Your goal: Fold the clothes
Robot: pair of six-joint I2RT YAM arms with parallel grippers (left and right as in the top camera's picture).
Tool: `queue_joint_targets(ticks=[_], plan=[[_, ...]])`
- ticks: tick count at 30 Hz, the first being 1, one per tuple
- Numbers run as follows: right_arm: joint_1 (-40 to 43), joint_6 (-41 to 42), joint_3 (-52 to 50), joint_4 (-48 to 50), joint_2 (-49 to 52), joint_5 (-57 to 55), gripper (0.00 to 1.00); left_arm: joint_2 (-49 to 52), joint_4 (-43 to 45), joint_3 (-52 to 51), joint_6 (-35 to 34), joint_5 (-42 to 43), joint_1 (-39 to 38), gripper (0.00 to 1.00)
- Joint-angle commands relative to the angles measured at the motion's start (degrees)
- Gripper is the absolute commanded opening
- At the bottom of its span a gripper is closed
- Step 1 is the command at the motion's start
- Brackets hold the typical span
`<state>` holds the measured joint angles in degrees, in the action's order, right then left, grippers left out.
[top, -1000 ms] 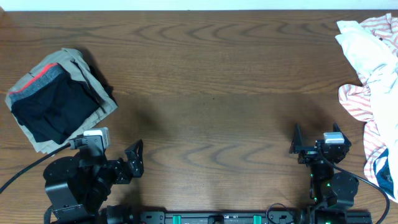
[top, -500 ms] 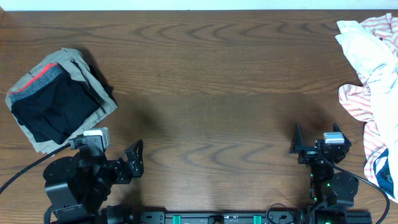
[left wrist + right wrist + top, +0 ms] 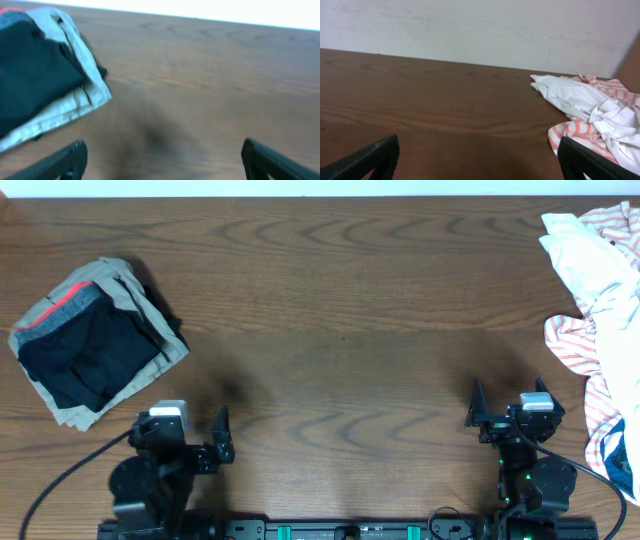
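1. The desk (image 3: 340, 300) carried everything; its wood showed bare across the middle.

2. A pile (image 3: 590, 310) of white and red-striped clothes lay well apart from the leggings, at the opposite, right end of the desk. It played no part in the task.

3. A khaki garment (image 3: 125, 285) lay directly under the leggings, with its edges showing around them on the far, right and near sides.

4. The leggings (image 3: 90, 355) lay at the left end as a compact black bundle on the khaki garment. The red-edged waistband was at the bundle's far-left side. The long axis appeared to run roughly left to right with a slight tilt. In my judgement the folding looked largely complete.

5. The left gripper (image 3: 218, 448) stood to the right of the leggings and nearer the robot, close but not touching them. Its jaws were spread wide and held nothing. In the wrist view the leggings sat ahead and to the left of the jaws.

6. The right gripper (image 3: 476, 408) stood far to the right of the leggings, with its jaws spread and empty.

7. Finding: the left arm was clearly the nearer to the leggings. Any further move on them would call for a reach forward and leftward.
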<state>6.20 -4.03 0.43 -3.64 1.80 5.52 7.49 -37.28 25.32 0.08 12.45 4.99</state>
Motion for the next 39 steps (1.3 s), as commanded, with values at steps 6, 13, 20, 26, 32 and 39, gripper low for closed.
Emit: queue_joint_targets(ticks=[6, 13, 20, 26, 32, 39], plan=[[-0.22, -0.76, 0.00, -0.31, -0.02, -0.13, 0.99, -7.41, 26.29, -20.35, 2.14, -8.31, -4.20, 0.98], [-0.22, -0.76, 0.00, -0.31, -0.02, -0.13, 0.99, -7.41, 33.51, -25.00, 2.49, -9.27, -5.22, 0.98], [-0.22, -0.76, 0.00, -0.31, -0.02, -0.13, 0.99, -7.26, 33.51, -25.00, 2.49, -9.27, -5.25, 0.98], [-0.22, -0.76, 0.00, -0.31, -0.02, -0.13, 0.99, -7.26, 33.51, -25.00, 2.49, -9.29, -5.25, 0.98], [-0.22, -0.76, 0.00, -0.31, -0.02, -0.13, 0.99, -7.26, 33.51, -25.00, 2.49, -9.27, -5.25, 0.98], [-0.22, -0.76, 0.00, -0.31, -0.02, -0.13, 0.99, -7.26, 33.51, -25.00, 2.49, -9.29, -5.25, 0.98]])
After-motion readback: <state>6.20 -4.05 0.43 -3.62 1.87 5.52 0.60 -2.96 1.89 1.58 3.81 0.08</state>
